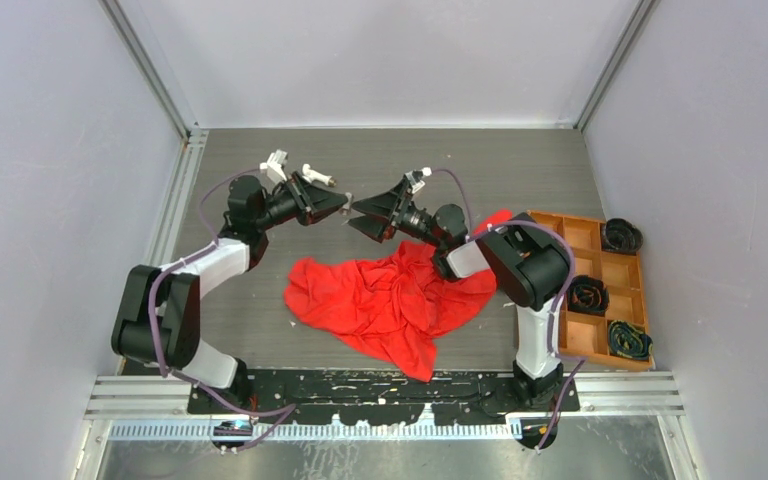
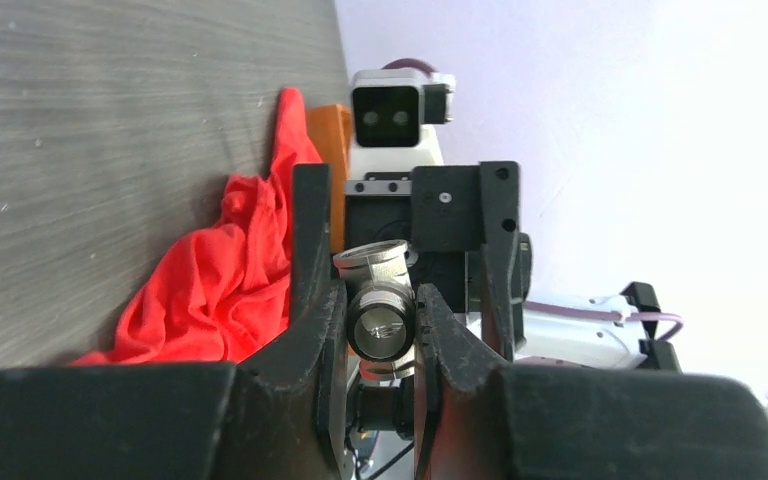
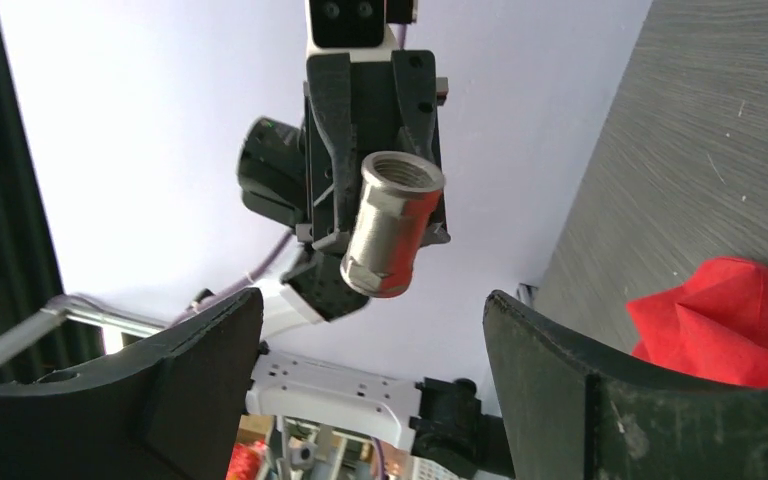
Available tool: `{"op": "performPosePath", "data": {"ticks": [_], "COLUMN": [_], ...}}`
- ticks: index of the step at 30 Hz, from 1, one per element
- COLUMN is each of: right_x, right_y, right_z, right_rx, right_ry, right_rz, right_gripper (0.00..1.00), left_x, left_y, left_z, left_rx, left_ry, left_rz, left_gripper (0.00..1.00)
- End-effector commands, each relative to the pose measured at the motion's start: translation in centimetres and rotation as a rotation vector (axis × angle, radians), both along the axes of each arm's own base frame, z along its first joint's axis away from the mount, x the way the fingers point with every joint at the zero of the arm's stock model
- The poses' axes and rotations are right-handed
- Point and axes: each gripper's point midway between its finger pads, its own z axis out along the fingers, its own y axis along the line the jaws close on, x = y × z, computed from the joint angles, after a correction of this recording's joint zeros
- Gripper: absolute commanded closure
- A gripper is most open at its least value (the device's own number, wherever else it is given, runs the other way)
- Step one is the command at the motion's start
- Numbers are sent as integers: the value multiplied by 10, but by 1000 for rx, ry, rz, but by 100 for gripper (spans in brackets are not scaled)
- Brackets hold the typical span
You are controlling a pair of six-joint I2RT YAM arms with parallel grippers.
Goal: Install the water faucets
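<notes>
Left gripper (image 1: 342,203) is squeezing the grey metal fitting (image 2: 378,320); right gripper (image 1: 357,215) is gaping wide, holding nothing.
From above, the two are facing each other tip to tip beyond the red cloth (image 1: 390,290), and the white tap (image 1: 316,174) is lying on the table just behind them. The left wrist camera is showing the fitting pinched between its fingers (image 2: 310,260). The right wrist camera is showing the fitting hanging just ahead of its spread jaws.

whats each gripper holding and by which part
The left gripper pinches the grey metal fitting by its short side branch; the right gripper is open and holds nothing.
</notes>
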Motion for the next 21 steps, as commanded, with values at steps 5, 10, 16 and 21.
{"op": "performPosePath", "data": {"ticks": [5, 10, 16, 21], "right_x": [2, 0, -8, -8], "right_y": [-12, -9, -5, 2], "right_z": [53, 54, 62, 67], "right_rx": [186, 182, 189, 176], "right_ry": [-132, -150, -192, -217], "right_rz": [-26, -8, 24, 31], "right_gripper": [21, 28, 34, 37], "left_x": [-9, -8, -7, -6], "left_y": [-7, -8, -8, -9], "left_z": [60, 58, 54, 55], "left_rx": [-175, -193, -194, -193], "left_ry": [-302, -299, -287, -283], "left_rz": [-83, -86, -83, -84], "left_gripper": [100, 100, 100, 100]}}
